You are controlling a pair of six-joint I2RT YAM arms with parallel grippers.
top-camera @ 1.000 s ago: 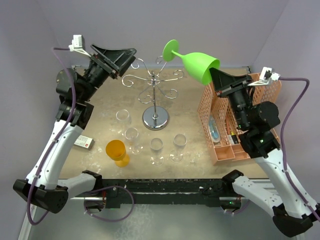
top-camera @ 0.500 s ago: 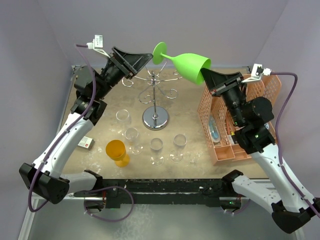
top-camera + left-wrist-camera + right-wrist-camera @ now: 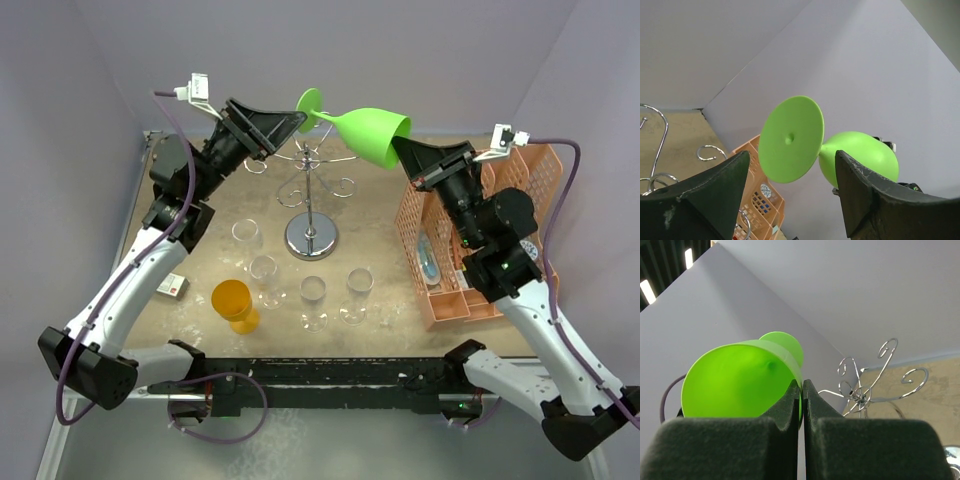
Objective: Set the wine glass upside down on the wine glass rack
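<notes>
Nearest on the desk: a loose row of clear stemmed glasses and an orange plastic tumbler, none in play. Just behind, upright: the shiny silver wire wine glass rack with curled arms and round chrome base, nothing hanging on it. Beyond and above, aloft on its side: the lime-green plastic wine glass, bowl rim pinched tight in the right end effector, foot aimed into the left end effector, spread wide around the foot and apart from it in the left wrist view. Judged mid-handover or reorientation, hanging not yet begun. Next, likely: close left fingers on foot or stem, turn bowl downward, then slide stem into a curled arm, foot resting above the wire.
</notes>
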